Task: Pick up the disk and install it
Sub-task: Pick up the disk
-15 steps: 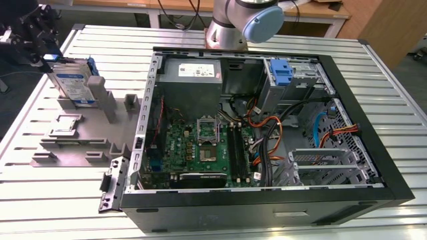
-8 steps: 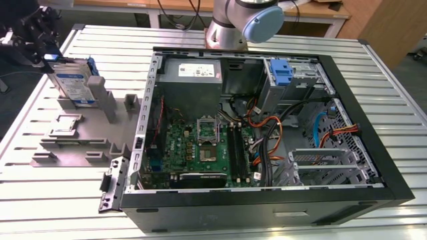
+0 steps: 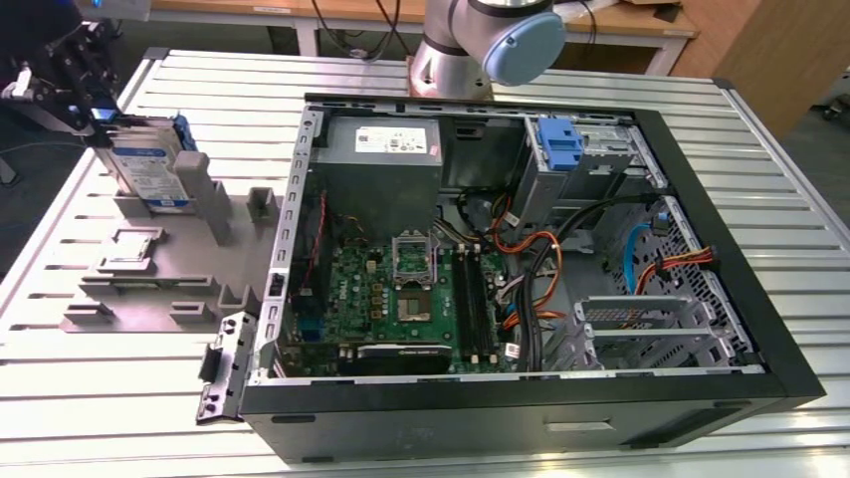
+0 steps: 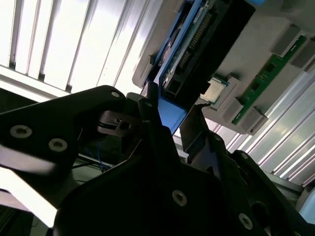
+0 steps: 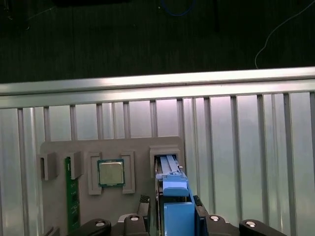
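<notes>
Gripping: the black two-fingered gripper (image 5: 177,200) looks clamped on the blue end rail of the disk (image 3: 143,164) — a flat silver hard drive with a blue-and-white label.
Disk position: upright between the fingers, far end in a slot of the grey plastic fixture plate (image 3: 159,289).
Done: the grasp, by my judgement.
Left: lifting out and installing — the open black computer case (image 3: 783,368) stands beside the fixture plate.

Robotics lab: slatted aluminium bench (image 3: 226,80), opened computer case (image 3: 531,410).
</notes>
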Controlling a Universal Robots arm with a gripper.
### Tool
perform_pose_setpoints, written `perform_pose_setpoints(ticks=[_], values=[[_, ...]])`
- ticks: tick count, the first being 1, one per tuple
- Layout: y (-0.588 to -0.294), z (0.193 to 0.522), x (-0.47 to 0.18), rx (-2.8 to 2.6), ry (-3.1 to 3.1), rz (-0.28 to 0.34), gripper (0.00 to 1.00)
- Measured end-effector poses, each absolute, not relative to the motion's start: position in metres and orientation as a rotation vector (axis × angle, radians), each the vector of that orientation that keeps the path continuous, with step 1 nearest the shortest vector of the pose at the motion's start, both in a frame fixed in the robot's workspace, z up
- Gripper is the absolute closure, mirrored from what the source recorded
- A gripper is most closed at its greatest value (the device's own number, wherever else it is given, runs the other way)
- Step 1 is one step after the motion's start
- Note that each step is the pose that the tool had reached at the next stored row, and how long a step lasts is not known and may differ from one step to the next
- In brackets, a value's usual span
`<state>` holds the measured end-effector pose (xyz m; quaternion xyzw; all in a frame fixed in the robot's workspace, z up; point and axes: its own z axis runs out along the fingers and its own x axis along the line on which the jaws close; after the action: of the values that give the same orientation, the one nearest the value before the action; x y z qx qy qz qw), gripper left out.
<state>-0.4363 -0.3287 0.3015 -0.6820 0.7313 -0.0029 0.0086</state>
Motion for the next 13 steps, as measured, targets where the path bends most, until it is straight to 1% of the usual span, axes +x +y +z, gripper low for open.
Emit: perform_pose_setpoints(ticks=[13], values=[[-0.3285, 0.2924, -0.4362, -2.133, 2.289, -0.002, 0.55]])
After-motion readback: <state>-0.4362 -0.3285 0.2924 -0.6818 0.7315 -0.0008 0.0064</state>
